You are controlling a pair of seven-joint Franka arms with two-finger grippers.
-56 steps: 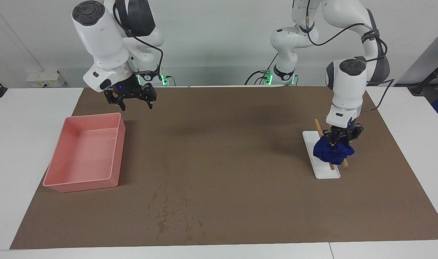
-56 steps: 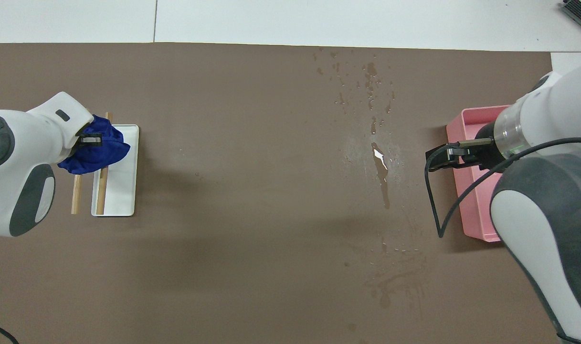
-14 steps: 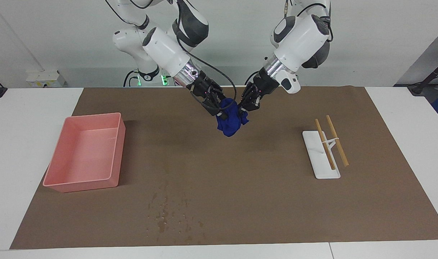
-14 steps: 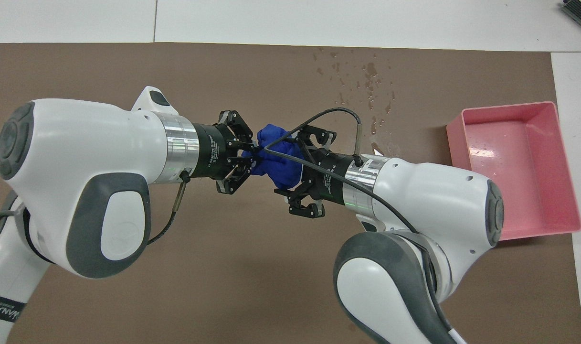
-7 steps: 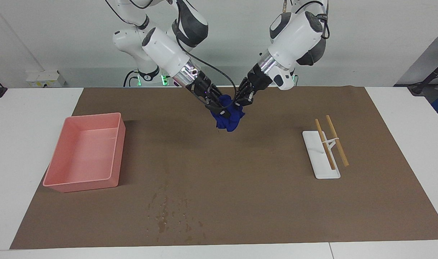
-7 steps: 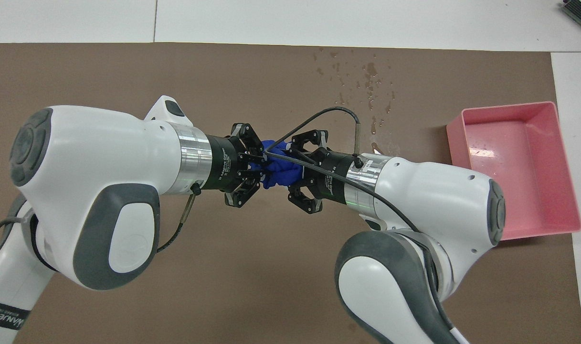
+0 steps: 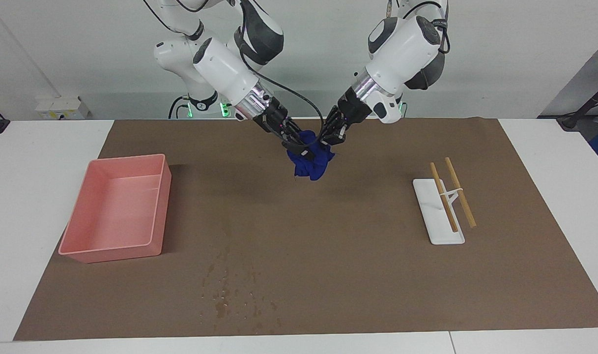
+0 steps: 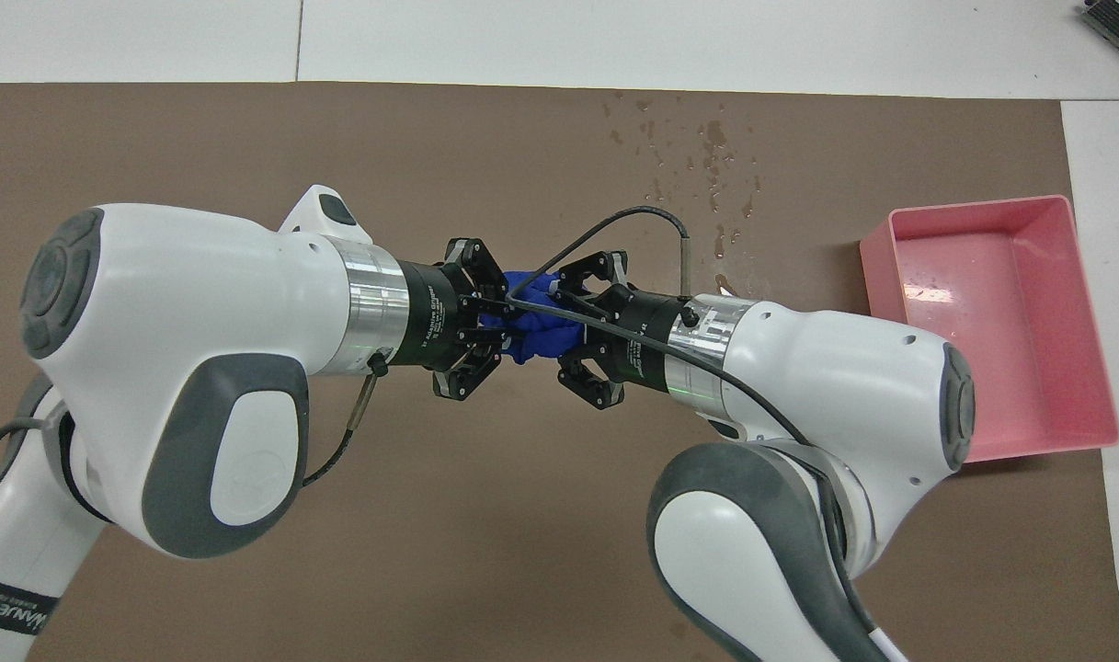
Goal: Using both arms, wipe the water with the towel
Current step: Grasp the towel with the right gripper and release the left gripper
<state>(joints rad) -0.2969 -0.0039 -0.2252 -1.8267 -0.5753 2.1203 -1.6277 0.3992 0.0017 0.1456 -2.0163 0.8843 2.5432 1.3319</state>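
Now both claws meet in mid-air: the left claw (image 7: 323, 146) is clamped on the blue towel (image 7: 310, 164) and the right claw is still closing on it, while the water (image 7: 230, 295) lies below them, farther from the robots toward the right arm's end.

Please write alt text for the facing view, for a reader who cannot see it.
Two white robot arms meet above a brown mat, the left gripper and the right gripper both on a small crumpled royal-blue towel. Scattered wet spots of water lie farther from the robots, beside a pink rectangular plastic tray.
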